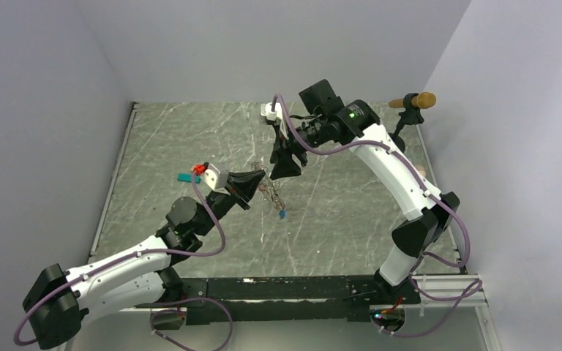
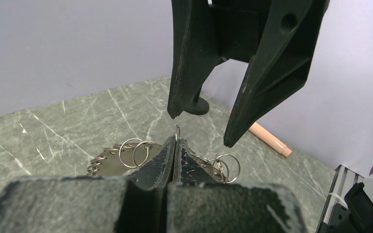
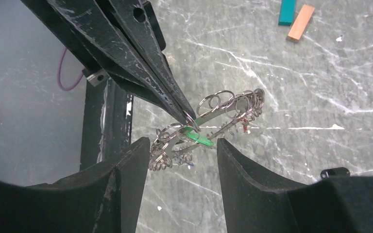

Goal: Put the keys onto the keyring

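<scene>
— Where was the keyring (image 3: pixel 233 104)?
— Held up off the bench (image 1: pixel 351 219), its rim pinched at the very tips of the left jaws, which were pressed together on it.
— And the right jaws?
— Spread, one finger either side of the ring, not touching it. The green key (image 3: pixel 197 138) lay between them, just under the left tips. The blue key (image 1: pixel 282 214) dangled lower.
</scene>
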Motion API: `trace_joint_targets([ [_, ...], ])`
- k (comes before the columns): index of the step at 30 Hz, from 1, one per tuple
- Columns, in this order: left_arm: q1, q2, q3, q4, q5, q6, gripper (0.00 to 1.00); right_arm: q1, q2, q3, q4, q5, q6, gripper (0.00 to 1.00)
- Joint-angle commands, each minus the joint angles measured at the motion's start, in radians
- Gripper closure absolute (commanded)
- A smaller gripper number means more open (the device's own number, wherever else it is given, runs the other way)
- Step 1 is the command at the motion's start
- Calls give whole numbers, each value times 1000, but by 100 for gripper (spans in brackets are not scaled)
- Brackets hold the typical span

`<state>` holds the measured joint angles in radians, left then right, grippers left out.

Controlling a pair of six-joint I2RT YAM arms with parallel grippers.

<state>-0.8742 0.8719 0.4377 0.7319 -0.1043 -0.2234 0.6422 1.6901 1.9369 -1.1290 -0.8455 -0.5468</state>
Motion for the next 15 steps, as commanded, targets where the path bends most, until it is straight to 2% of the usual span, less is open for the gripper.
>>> trace_joint_targets([
  [1, -8, -16, 47, 74, -10, 16, 100, 4, -22, -27, 41, 25, 32, 44],
  [12, -8, -18, -18, 232, 67, 19, 100, -38, -15, -33, 37, -115, 22, 59],
  [15, -9, -16, -17, 242, 85, 19, 100, -41, -5, -8, 17, -146, 7, 60],
])
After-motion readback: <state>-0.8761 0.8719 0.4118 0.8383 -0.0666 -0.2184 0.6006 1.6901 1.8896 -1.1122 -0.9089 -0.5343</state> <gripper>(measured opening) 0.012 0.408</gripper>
